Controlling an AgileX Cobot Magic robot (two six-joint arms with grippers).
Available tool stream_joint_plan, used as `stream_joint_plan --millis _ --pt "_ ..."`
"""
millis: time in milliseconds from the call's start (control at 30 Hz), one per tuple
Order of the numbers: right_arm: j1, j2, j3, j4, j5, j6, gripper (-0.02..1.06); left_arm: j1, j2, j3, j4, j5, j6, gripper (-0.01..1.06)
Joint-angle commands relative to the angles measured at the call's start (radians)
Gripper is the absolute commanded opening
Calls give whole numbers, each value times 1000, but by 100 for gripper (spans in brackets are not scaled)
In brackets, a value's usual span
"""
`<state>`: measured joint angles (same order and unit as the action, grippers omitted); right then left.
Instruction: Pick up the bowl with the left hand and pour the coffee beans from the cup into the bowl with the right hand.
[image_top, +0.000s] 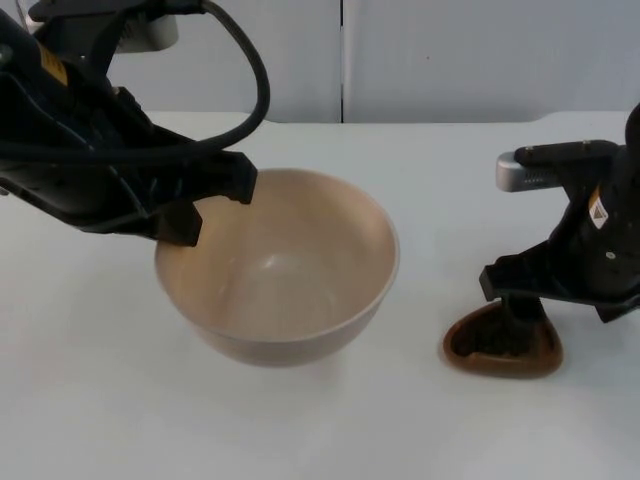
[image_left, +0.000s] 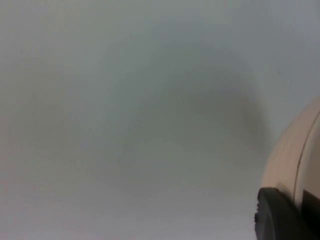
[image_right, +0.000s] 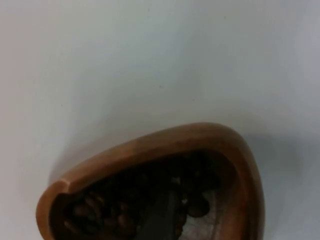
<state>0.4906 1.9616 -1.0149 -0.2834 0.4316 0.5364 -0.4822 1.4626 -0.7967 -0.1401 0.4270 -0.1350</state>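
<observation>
The left gripper (image_top: 205, 205) pinches the rim of the beige bowl (image_top: 290, 270), while well apart from the bowl the right gripper (image_top: 515, 310) reaches into the brown cup (image_right: 150, 180) holding coffee beans (image_right: 125, 210).

beige bowl (image_top: 290, 290) — upright, empty | brown cup (image_top: 503, 345) — coffee beans (image_right: 150, 210) inside

White table (image_top: 420, 160), brown cup (image_top: 503, 345)

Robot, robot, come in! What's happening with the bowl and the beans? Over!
Left gripper clamped on bowl rim. Right gripper reaching into brown cup, beans inside, on table. Nothing between them.
</observation>
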Motion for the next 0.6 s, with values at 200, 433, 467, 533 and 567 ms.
stream_joint_plan --millis 200,433,467,533,567 --pt "7 59 0 -3 -24 -2 77 3 -9 5 -9 -15 0 0" --pt "7 61 0 -1 -36 -2 77 3 -9 5 -9 -17 0 0" --pt "7 61 0 -1 -36 -2 77 3 -9 5 -9 -17 0 0" --pt "7 61 0 -1 -36 -2 75 3 -9 5 -9 -17 0 0" --pt "7 61 0 -1 -36 -2 73 3 -9 5 -9 -17 0 0"
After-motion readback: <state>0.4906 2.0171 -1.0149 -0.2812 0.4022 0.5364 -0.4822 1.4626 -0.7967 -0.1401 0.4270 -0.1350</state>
